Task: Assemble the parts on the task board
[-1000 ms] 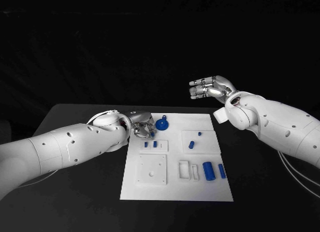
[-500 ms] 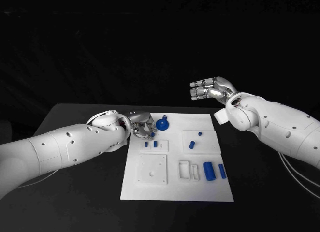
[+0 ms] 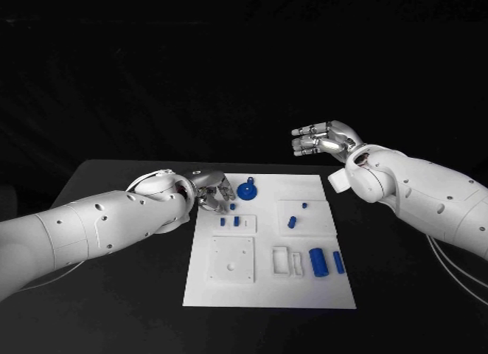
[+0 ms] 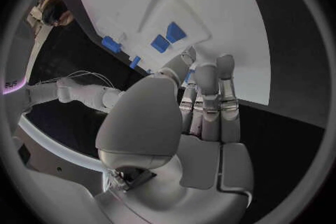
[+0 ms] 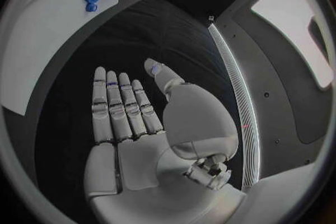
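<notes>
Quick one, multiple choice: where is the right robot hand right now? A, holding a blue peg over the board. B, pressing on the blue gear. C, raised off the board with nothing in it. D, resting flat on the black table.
C: the right robot hand is up beyond the far edge of the board, and the right wrist view shows its fingers straight with an empty palm.
</notes>
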You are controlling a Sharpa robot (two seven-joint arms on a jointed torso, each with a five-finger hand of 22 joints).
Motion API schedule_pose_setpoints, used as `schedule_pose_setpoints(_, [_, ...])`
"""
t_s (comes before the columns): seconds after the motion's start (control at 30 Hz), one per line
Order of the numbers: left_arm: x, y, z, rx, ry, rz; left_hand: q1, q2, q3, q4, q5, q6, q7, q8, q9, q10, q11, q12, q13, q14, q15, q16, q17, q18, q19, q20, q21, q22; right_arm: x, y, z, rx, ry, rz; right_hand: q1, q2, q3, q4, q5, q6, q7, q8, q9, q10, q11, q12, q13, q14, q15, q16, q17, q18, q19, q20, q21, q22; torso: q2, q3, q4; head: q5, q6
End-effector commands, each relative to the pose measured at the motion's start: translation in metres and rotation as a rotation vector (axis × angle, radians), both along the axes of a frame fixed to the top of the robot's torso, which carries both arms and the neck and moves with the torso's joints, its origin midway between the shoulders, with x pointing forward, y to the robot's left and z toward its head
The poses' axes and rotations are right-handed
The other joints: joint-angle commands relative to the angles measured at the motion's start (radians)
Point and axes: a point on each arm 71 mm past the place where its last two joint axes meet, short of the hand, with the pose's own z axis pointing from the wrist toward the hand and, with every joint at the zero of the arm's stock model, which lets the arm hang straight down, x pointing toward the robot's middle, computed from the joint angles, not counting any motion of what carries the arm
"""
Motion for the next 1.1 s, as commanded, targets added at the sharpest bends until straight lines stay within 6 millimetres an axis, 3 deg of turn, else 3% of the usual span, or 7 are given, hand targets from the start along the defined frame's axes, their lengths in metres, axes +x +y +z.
schedule_pose_setpoints(0.03, [0.003, 0.005, 0.003, -0.023, -0.028, 0.012, -0.007, -0.005, 0.043, -0.004, 0.002, -0.007, 0.003, -0.004, -0.001, 0.022, -0.004, 0.000, -0.002, 0.000, -0.001, 0.003, -0.002, 0.010, -0.005, 0.001, 0.015, 0.024, -0.002, 0.000, -0.002, -0.036, -0.013, 0.027, 0.008, 0.001, 0.015, -0.014, 0.033, 0.017, 0.005, -0.003, 0.000, 0.015, -0.002, -0.002, 0.000, 0.029, -0.004, 0.002, 0.002, 0.019, 0.022, -0.009, 0.009, 0.002, 0.000, 0.0001, 0.0007, 0.000, 0.002])
schedule_pose_setpoints(0.3, [0.011, 0.021, 0.010, -0.092, -0.078, 0.060, -0.030, 0.008, 0.145, 0.015, -0.006, 0.027, 0.025, -0.003, 0.000, 0.098, -0.027, 0.004, -0.001, 0.001, -0.015, -0.015, -0.009, 0.004, -0.016, -0.011, 0.037, 0.024, -0.011, -0.007, -0.006, -0.154, -0.041, 0.050, -0.014, -0.027, 0.077, -0.020, 0.159, 0.209, -0.034, 0.026, 0.023, 0.192, -0.063, 0.007, 0.005, 0.199, -0.068, 0.026, 0.021, 0.026, 0.167, -0.071, 0.077, 0.020, 0.000, -0.0001, -0.0016, -0.002, 0.007])
schedule_pose_setpoints(0.53, [0.021, 0.053, 0.021, -0.337, -0.010, 0.241, -0.044, 0.009, 0.149, 0.029, -0.012, 0.078, 0.041, -0.004, 0.000, 0.144, -0.035, 0.002, 0.000, -0.002, -0.025, -0.077, -0.032, -0.014, -0.037, -0.022, 0.024, 0.016, -0.021, -0.017, -0.014, -0.379, -0.052, 0.077, 0.016, -0.056, -0.037, -0.011, 0.182, 0.266, -0.060, 0.006, 0.024, 0.355, -0.125, 0.008, 0.017, 0.420, -0.161, 0.094, 0.098, -0.007, 0.362, -0.180, 0.226, 0.093, -0.002, 0.0010, -0.0004, -0.022, 0.014])
schedule_pose_setpoints(0.6, [0.023, 0.063, 0.023, -0.436, 0.034, 0.300, -0.061, 0.008, 0.139, 0.041, -0.015, 0.077, 0.040, -0.004, 0.001, 0.141, -0.038, 0.002, 0.000, 0.001, -0.024, -0.084, -0.033, -0.017, -0.035, -0.021, 0.018, 0.013, -0.024, -0.019, -0.017, -0.463, -0.043, 0.081, 0.001, -0.066, -0.089, -0.002, 0.218, 0.265, -0.069, 0.006, 0.017, 0.373, -0.142, 0.001, 0.015, 0.492, -0.200, 0.247, 0.242, -0.018, 0.471, -0.235, 0.333, 0.153, -0.002, 0.0019, 0.0008, -0.029, 0.016])
schedule_pose_setpoints(0.67, [0.023, 0.070, 0.026, -0.518, 0.069, 0.338, -0.073, 0.002, 0.121, 0.050, -0.015, 0.069, 0.040, -0.004, 0.000, 0.131, -0.036, 0.002, 0.000, -0.001, -0.022, -0.097, -0.036, -0.021, -0.035, -0.020, 0.003, 0.004, -0.027, -0.021, -0.020, -0.542, -0.037, 0.080, -0.003, -0.054, -0.105, -0.020, 0.217, 0.259, -0.072, 0.007, 0.013, 0.370, -0.146, 0.000, 0.016, 0.379, -0.212, 0.431, 0.555, -0.045, 0.422, -0.261, 0.429, 0.239, -0.001, 0.0010, 0.0003, -0.035, 0.017])
schedule_pose_setpoints(1.0, [0.017, 0.083, 0.035, -0.760, 0.150, 0.387, -0.065, -0.001, 0.035, 0.057, -0.005, 0.065, 0.049, -0.004, 0.000, 0.097, -0.017, 0.002, 0.000, -0.119, 0.000, -0.354, -0.132, -0.049, -0.125, 0.003, -0.169, -0.107, -0.041, -0.018, -0.027, -0.857, -0.075, 0.060, -0.018, -0.088, -0.072, -0.019, 0.130, 0.262, -0.070, 0.003, 0.016, 0.315, -0.129, 0.002, 0.013, 0.396, -0.212, 0.554, 0.789, -0.018, 0.398, -0.255, 0.597, 0.386, 0.000, -0.0017, 0.0009, -0.046, 0.022])
schedule_pose_setpoints(1.1, [0.014, 0.082, 0.037, -0.785, 0.160, 0.378, -0.049, 0.015, -0.005, 0.048, -0.002, 0.066, 0.050, -0.003, 0.000, 0.098, -0.014, 0.002, 0.000, -0.089, 0.011, -0.555, -0.206, -0.061, -0.131, 0.013, -0.268, -0.182, -0.046, -0.013, -0.028, -0.920, -0.101, 0.060, -0.028, -0.104, -0.051, -0.018, 0.115, 0.270, -0.072, 0.003, 0.017, 0.289, -0.122, 0.001, 0.012, 0.398, -0.209, 0.593, 0.832, -0.007, 0.389, -0.251, 0.646, 0.433, 0.000, -0.0017, 0.0016, -0.044, 0.024])
